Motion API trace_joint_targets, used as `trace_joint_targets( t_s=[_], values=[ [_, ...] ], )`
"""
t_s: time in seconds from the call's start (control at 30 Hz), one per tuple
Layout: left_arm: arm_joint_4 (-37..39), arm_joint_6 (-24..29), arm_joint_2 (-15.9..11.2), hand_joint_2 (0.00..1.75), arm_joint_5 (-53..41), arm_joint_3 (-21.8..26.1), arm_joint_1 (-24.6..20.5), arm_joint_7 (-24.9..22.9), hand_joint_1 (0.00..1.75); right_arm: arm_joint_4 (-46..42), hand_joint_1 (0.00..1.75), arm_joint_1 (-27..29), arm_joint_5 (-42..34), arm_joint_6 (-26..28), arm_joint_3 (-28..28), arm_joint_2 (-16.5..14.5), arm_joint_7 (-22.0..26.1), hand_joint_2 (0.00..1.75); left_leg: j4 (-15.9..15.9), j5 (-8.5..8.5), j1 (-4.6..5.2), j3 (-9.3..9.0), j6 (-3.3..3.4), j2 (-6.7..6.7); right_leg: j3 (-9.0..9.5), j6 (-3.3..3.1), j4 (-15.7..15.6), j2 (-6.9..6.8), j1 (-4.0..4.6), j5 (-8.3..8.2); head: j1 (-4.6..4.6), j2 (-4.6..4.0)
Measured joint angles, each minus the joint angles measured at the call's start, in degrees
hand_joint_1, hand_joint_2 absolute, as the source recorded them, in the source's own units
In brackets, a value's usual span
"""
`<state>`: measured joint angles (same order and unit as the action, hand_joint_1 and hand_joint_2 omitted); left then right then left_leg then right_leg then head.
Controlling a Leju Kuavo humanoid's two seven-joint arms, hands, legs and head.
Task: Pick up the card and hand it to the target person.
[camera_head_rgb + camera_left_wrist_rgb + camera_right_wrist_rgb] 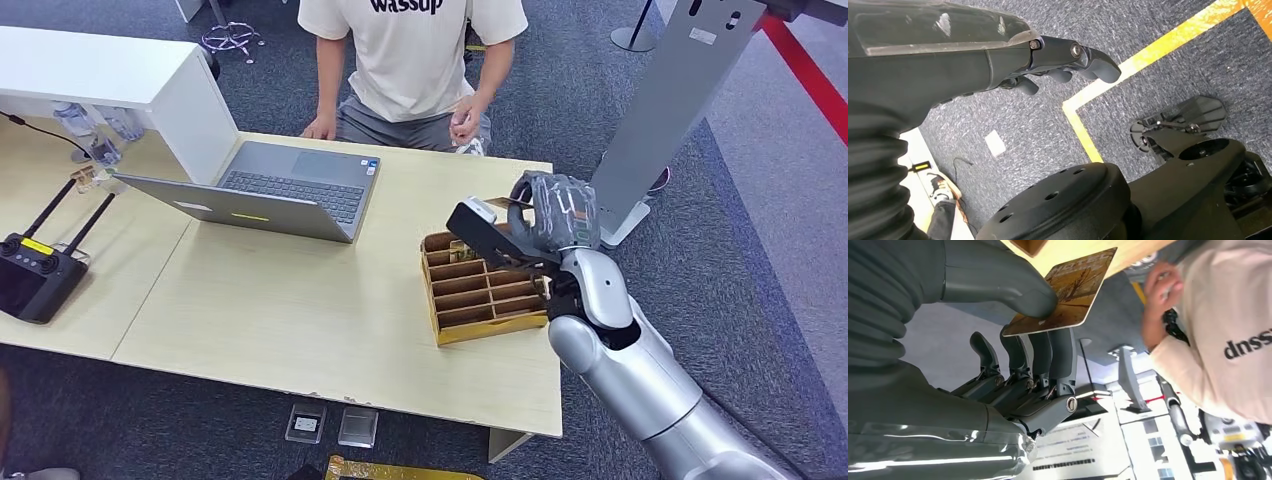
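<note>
My right hand (548, 222) hovers just above the far end of a wooden slotted card box (482, 290) on the table. It pinches a brown printed card (1074, 289) between the thumb (1013, 287) and the fingers (1048, 352). The target person (415, 60), in a cream T-shirt, sits at the far side of the table, with one hand (464, 125) raised near the table's edge; the same person (1228, 335) appears in the right wrist view. My left hand (1058, 62) hangs by my side over the carpet, fingers loosely apart and holding nothing.
An open grey laptop (270, 190) sits mid-table. A black remote controller (35, 270) lies at the left. A white cabinet (120, 85) stands at the back left, and a grey stand (670, 100) rises beside the table's right end.
</note>
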<state>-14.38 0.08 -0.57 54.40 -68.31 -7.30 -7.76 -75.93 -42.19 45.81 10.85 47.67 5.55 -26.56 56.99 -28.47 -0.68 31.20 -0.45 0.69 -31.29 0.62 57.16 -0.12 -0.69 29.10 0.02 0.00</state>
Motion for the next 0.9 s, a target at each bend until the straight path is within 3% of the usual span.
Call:
trace_joint_targets(
  t_s=[0.17,0.33,0.6,0.77,0.9],
  values=[
    [0.0,0.0,0.0,1.75,0.0,0.0,0.0,0.0,0.0,-2.0,1.38,0.7,0.8,0.7,0.1,-0.1,2.6,1.75,0.0,0.0,0.0,0.01,0.0,0.0,0.01,0.0,0.0,-0.01,0.0,0.0,0.0,0.0],
    [0.0,-0.8,0.0,1.75,-0.3,0.0,-0.3,-0.2,0.0,-0.5,1.38,1.0,2.7,6.6,0.5,-1.1,8.5,1.75,0.0,0.0,0.0,0.02,0.0,0.0,0.01,0.0,0.0,-0.01,0.0,0.0,0.02,0.0],
    [0.0,-2.0,0.1,1.75,-1.6,0.0,-1.0,-0.3,0.0,8.1,1.38,1.2,1.3,18.7,0.5,-3.5,20.4,1.75,0.0,0.0,0.0,0.03,0.0,0.01,0.01,0.0,0.0,-0.02,0.0,0.0,0.02,0.0],
    [0.0,-2.5,0.2,1.75,-2.1,-0.1,-1.2,-0.2,0.0,14.1,1.38,1.2,-1.0,23.0,0.5,-5.1,25.8,1.75,0.0,0.0,0.0,0.03,0.0,0.01,0.0,0.0,0.0,-0.02,0.0,0.0,-0.01,0.0],
    [0.0,-3.0,0.2,1.75,-2.3,-0.2,-1.3,-0.1,0.0,17.9,1.38,1.3,-1.5,23.7,0.4,-6.2,27.0,1.75,0.0,0.0,0.0,0.03,0.0,0.01,0.0,0.0,0.0,-0.01,0.0,0.0,-0.01,0.0]
  ],
)
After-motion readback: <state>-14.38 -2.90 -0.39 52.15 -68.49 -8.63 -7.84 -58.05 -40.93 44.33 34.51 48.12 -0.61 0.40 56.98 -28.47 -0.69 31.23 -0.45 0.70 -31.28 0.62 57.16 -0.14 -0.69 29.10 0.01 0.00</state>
